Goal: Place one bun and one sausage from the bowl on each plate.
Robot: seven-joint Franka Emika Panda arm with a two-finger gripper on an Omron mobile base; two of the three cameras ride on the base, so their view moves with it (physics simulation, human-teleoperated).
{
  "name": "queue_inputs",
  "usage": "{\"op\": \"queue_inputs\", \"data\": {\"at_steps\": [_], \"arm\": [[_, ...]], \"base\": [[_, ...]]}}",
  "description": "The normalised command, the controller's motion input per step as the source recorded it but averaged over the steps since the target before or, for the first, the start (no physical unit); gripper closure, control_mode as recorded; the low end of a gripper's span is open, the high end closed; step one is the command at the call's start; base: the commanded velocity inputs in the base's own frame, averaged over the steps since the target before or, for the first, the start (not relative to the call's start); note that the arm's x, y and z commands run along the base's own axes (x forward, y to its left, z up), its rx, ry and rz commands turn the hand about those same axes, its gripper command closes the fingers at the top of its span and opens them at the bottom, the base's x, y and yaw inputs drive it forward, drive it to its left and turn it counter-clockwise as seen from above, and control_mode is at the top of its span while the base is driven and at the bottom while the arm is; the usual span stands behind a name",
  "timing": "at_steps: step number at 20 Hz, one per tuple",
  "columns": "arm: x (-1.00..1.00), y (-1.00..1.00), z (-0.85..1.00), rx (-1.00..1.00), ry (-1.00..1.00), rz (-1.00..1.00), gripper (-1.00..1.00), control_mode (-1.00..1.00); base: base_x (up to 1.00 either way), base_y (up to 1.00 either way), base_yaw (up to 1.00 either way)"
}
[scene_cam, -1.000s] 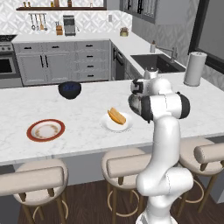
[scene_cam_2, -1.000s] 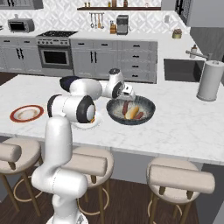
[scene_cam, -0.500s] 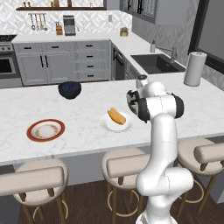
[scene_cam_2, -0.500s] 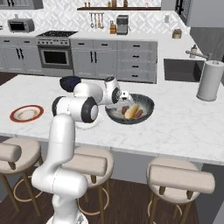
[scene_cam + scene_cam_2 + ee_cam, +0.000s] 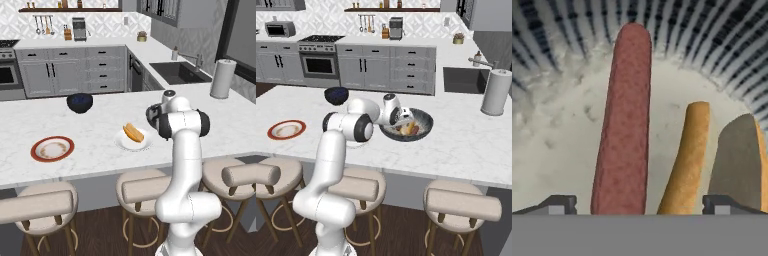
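Tool (image 5: 639, 205), tips apart, low inside the bowl (image 5: 425, 122) on the table (image 5: 466, 145), straddling a sausage (image 5: 624, 125) beside a bun (image 5: 687, 160); white plate (image 5: 120, 142) holding only a bun.

A home kitchen: grey drawer cabinets (image 5: 75, 75), a steel oven range (image 5: 318, 60), a black sink (image 5: 177, 72) and a white marble island (image 5: 466, 145) with cushioned stools (image 5: 461, 205).
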Motion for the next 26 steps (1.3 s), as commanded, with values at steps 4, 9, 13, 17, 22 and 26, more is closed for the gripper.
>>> {"op": "queue_inputs", "data": {"at_steps": [4, 9, 13, 17, 22, 26], "arm": [[0.02, 0.05, -0.19, 0.00, -0.05, 0.07, -1.00, -1.00], [-0.12, 0.53, 0.25, -0.09, -0.12, 0.19, -1.00, -1.00], [0.14, 0.09, -0.32, 0.00, 0.08, 0.13, -1.00, -1.00], [0.03, -0.06, -0.78, 0.00, 0.13, 0.17, -1.00, -1.00], [0.00, -0.45, -1.00, -0.04, 0.28, 0.12, -1.00, -1.00], [0.00, -0.22, -1.00, -0.20, 0.29, 0.04, 1.00, -1.00]], "base": [[0.00, 0.00, 0.00], [0.00, 0.00, 0.00], [0.00, 0.00, 0.00], [0.00, 0.00, 0.00], [0.00, 0.00, 0.00], [0.00, 0.00, 0.00]]}}
